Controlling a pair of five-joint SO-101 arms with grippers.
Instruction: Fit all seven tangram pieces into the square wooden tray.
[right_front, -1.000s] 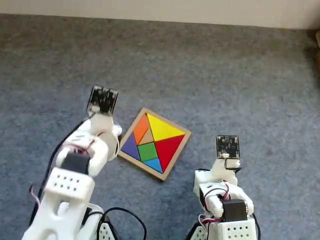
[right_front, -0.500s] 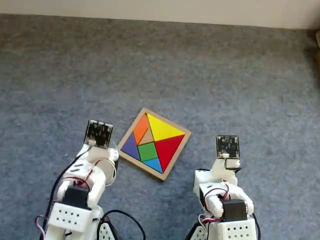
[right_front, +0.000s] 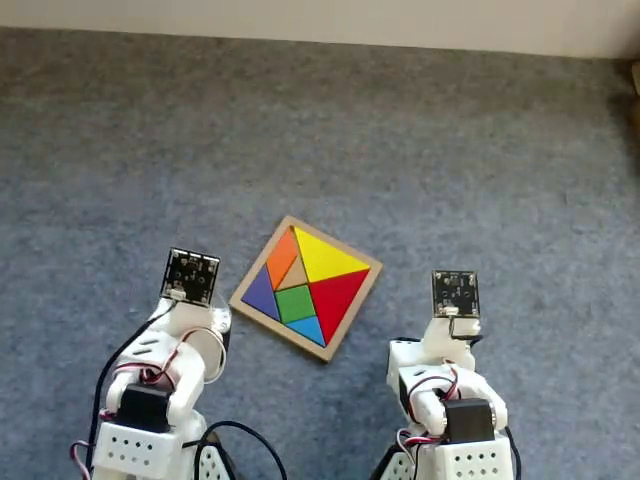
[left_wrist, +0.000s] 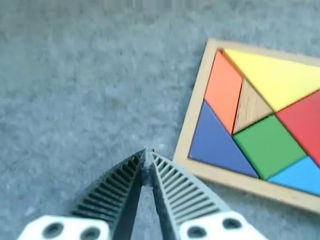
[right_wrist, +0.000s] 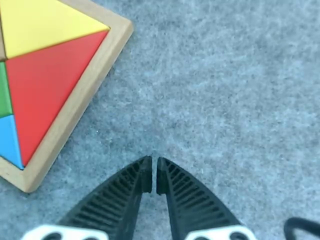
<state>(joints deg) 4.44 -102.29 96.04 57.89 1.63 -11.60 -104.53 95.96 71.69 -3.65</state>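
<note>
The tray (right_front: 352, 311) is a flat wooden square with a pale rim. It lies on the bench (right_front: 450, 150), which has a grey, fuzzy cover. The tray is turned so one corner points to 12 o'clock.

All seven pieces lie flat inside, edge to edge, smooth and bright. The big yellow triangle (right_front: 325, 255) is at 1 o'clock. The big red triangle (right_front: 338, 297) is at 4 o'clock. The slanted orange piece (right_front: 281, 258) is at 11 o'clock, with the small bare-wood triangle (right_front: 293, 273) just beside it. The purple triangle (right_front: 260, 295) is at 9 o'clock. The green square (right_front: 294, 302) sits near the middle, and the light blue triangle (right_front: 308, 329) is at 6 o'clock.

The left end effector (left_wrist: 148, 160) has black ribbed fingers pressed together, holding nothing, over the fuzzy cover just beside the tray's purple corner. The right end effector (right_wrist: 150, 167) is very narrow, almost closed, holding nothing, near the tray's red side.
</note>
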